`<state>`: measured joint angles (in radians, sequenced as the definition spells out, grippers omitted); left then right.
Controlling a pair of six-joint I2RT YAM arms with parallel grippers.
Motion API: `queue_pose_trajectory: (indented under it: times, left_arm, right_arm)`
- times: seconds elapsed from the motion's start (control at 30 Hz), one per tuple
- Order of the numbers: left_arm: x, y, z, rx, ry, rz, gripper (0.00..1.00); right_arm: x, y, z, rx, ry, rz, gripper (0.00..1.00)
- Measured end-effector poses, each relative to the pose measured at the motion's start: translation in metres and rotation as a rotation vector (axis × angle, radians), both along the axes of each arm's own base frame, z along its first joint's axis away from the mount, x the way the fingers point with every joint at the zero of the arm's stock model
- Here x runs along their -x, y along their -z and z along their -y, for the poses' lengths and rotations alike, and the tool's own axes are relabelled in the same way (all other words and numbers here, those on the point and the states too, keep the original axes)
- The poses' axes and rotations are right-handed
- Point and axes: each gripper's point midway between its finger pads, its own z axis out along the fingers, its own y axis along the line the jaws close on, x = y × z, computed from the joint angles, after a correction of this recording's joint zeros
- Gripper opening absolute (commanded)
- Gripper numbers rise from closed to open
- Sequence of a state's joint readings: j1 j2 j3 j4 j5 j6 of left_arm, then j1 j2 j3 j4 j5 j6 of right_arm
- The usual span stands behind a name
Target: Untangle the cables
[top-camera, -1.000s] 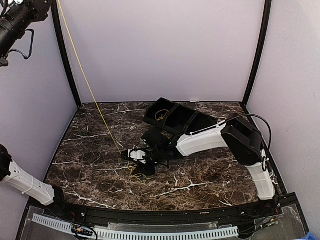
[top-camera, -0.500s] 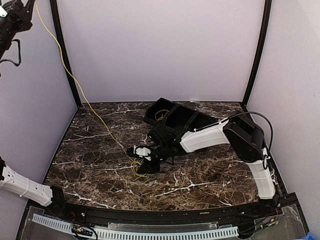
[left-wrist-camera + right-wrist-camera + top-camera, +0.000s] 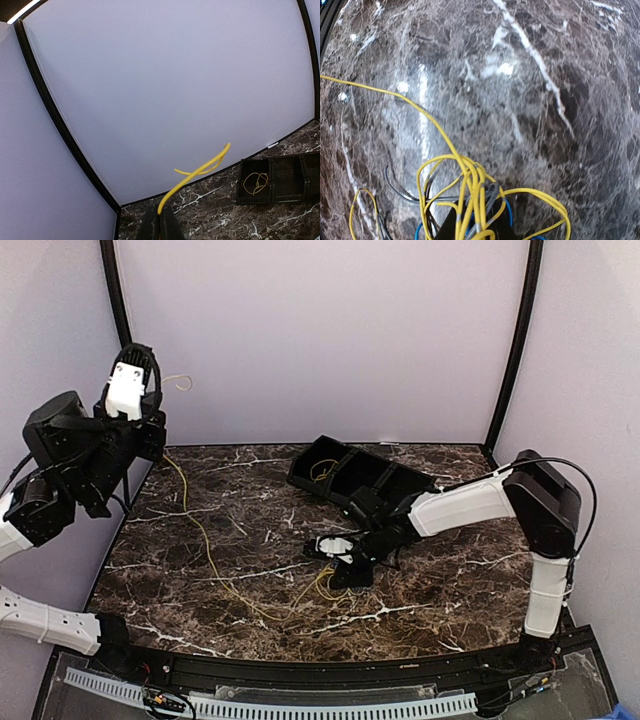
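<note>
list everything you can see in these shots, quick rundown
yellow cable: one, yellow, from the left gripper down across the table into a tangle
blue cable: one, blue, mixed into that tangle
tray: one, black, divided, back of table
yellow coil: one, yellow, in the tray's end compartment
table: one, dark marble
left gripper: shut on the yellow cable, high at left
right gripper: down in the tangle

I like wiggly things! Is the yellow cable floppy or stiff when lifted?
Probably floppy: the yellow cable droops in curves from the left gripper to the table. Likely light, being thin. It may snag where loops tangle.
</note>
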<state>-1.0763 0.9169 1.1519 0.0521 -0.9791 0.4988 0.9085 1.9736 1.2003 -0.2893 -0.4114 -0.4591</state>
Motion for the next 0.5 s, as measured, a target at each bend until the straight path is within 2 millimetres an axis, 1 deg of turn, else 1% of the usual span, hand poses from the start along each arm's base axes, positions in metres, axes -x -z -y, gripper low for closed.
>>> queue_pose_trajectory:
  times: [0.1,0.13,0.17,0.23,0.27,0.33,0.4,0.47,0.5]
  left_arm:
    - [-0.007,0.043,-0.014,0.042,-0.032,-0.109,0.0]
    - [-0.01,0.058,-0.017,0.069,-0.035,-0.147,0.02]
    - [-0.013,0.072,-0.017,0.081,-0.032,-0.184,0.05]
    - [-0.019,0.11,-0.013,0.106,-0.017,-0.283,0.19]
    - [-0.022,0.131,-0.007,0.106,-0.002,-0.34,0.31]
    - [-0.025,0.173,0.013,0.094,0.042,-0.467,0.41]
    - [-0.028,0.213,0.037,0.073,0.083,-0.598,0.46]
    - [-0.028,0.249,0.055,0.049,0.111,-0.715,0.51]
    - [-0.026,0.26,0.061,0.045,0.124,-0.755,0.53]
  right_arm:
    - [0.008,0.0,0.02,0.045,0.015,-0.013,0.13]
    - [0.011,0.0,0.024,0.055,0.017,-0.016,0.11]
    - [0.012,-0.001,0.027,0.061,0.018,-0.017,0.1]
    - [0.014,-0.003,0.032,0.072,0.023,-0.015,0.1]
    - [0.013,-0.005,0.033,0.074,0.028,-0.012,0.09]
    - [0.011,-0.008,0.033,0.072,0.034,-0.003,0.09]
    - [0.01,-0.008,0.034,0.074,0.037,0.0,0.09]
    - [0.011,-0.007,0.035,0.081,0.038,-0.003,0.09]
    - [0.011,-0.007,0.036,0.083,0.039,-0.003,0.09]
